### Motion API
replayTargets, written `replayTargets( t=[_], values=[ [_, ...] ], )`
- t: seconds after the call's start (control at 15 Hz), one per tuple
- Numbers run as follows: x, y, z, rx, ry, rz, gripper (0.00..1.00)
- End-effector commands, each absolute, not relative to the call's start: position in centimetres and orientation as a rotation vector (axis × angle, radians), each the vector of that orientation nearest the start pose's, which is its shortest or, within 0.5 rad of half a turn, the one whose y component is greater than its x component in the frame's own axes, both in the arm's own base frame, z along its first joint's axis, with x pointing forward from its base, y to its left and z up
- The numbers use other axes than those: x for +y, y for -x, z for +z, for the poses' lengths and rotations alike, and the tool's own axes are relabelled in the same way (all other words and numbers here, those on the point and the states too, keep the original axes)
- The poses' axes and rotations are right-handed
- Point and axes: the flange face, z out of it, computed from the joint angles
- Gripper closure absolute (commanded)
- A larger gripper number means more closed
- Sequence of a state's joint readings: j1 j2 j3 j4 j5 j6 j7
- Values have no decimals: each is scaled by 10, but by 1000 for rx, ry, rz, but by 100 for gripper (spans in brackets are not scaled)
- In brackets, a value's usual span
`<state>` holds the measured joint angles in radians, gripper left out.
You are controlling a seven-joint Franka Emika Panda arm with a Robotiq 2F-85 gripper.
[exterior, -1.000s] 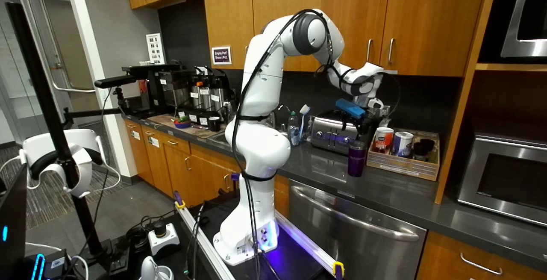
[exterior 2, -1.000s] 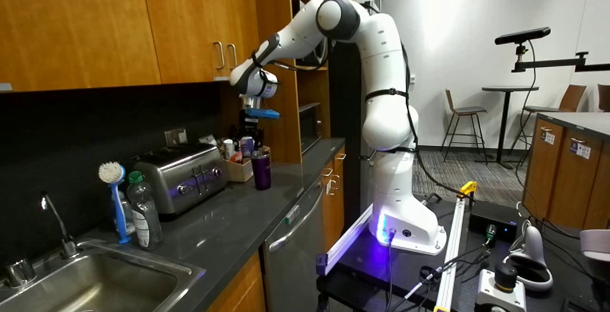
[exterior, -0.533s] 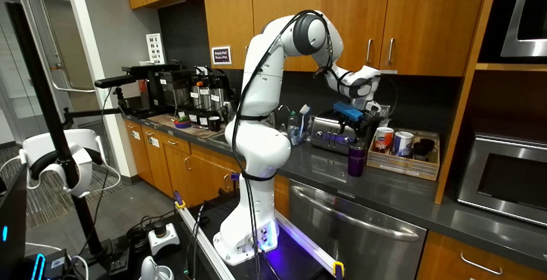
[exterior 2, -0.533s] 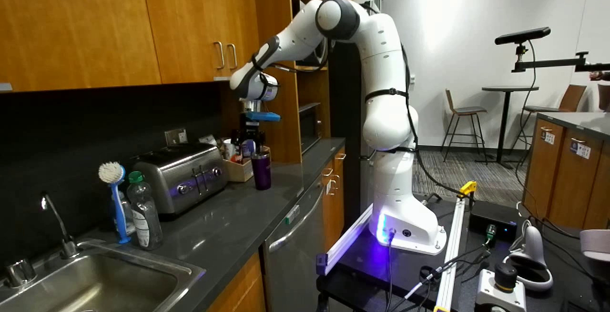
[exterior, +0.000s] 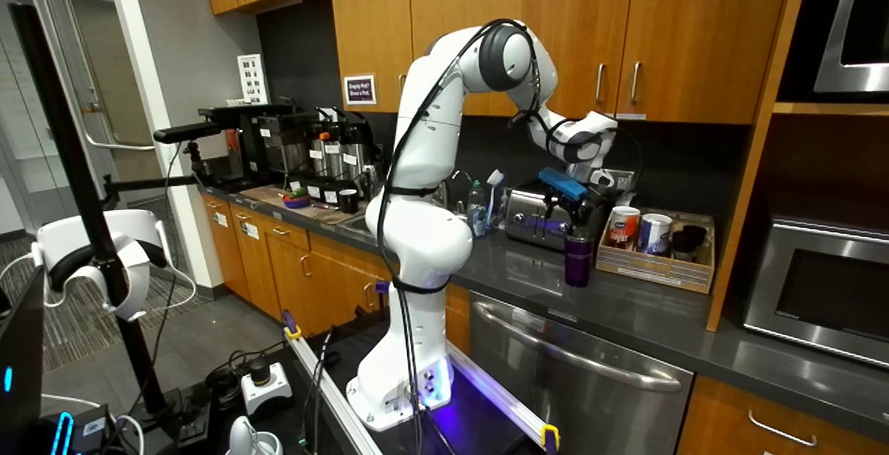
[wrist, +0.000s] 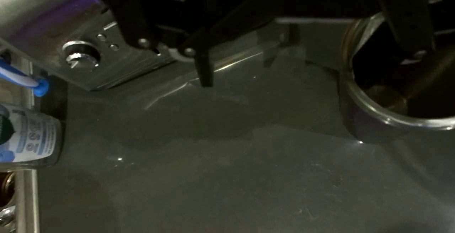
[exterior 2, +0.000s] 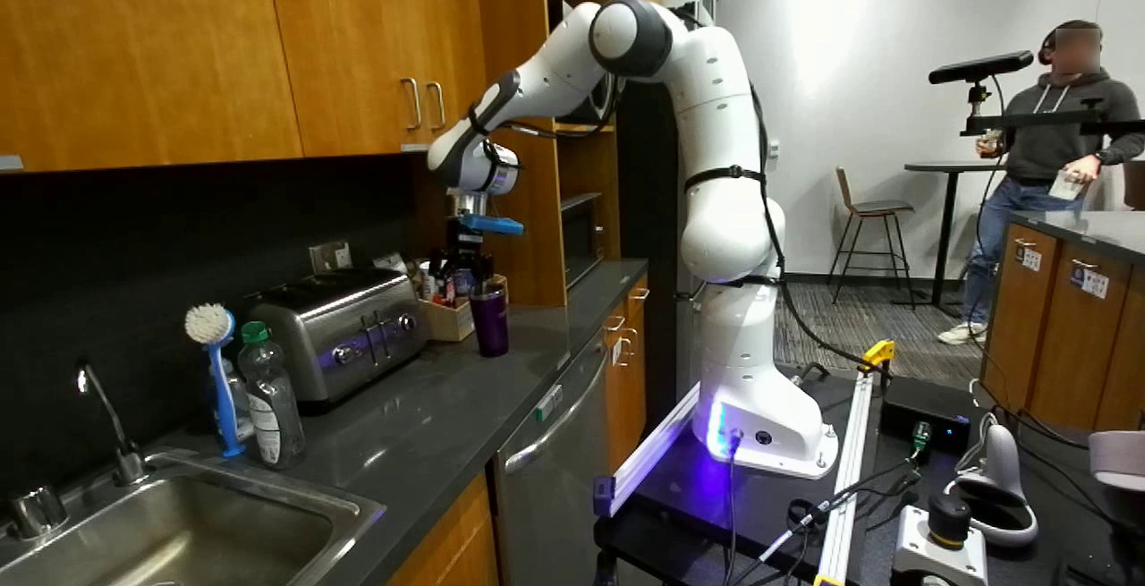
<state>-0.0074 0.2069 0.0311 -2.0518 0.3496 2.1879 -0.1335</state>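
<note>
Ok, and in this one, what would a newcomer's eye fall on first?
Probably the tall white arm, arching from its blue-lit base toward the kitchen counter. Next, its open hand at a purple cup on that counter, one finger overlapping the cup's mouth in the wrist view. Then the person in grey, standing in the right background of an exterior view.

Right of one toaster stand one tumbler and two canisters; left of it, one green-capped bottle and one brush.
</note>
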Motion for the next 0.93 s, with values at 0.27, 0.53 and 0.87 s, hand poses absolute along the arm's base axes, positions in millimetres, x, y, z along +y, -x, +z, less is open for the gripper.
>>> replayTargets(
  t=[0.27, 0.53, 0.87],
  values=[
    [28, -591, 305, -35, 2716, 142, 0],
    [28, -594, 303, -25, 2742, 129, 0],
    [23, -592, 324, 64, 2822, 21, 0]
  ],
)
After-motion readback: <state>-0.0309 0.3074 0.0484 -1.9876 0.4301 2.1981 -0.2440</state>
